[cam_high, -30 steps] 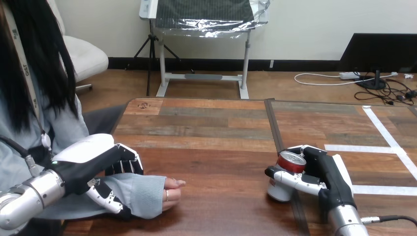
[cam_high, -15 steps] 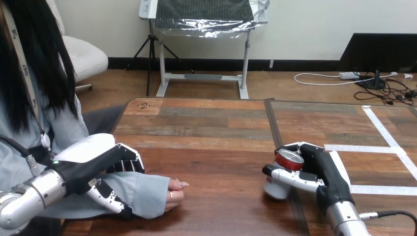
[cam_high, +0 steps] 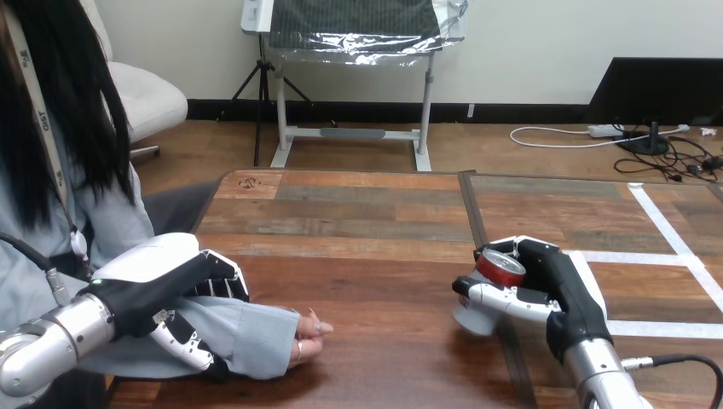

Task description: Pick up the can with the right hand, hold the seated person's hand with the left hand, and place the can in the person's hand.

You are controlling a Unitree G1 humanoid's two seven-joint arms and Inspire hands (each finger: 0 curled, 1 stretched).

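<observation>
Can (cam_high: 474, 315) gripped by right hand (cam_high: 558, 290) over wooden table (cam_high: 375, 221).

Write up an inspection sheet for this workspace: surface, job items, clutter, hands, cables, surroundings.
Surface: wooden table, white tape lines at its right.
Job's things: can, red top, tilted in the right hand; person's hand resting on the table, loosely curled.
Clutter: nothing seen.
Hands: left hand has fingers and thumb curled round the person's sleeved wrist; right hand has fingers wrapped round the can.
Cables: white and black ones on the floor at the back right, a black one at each robot arm.
Surroundings: person seated at the table's left side.
</observation>
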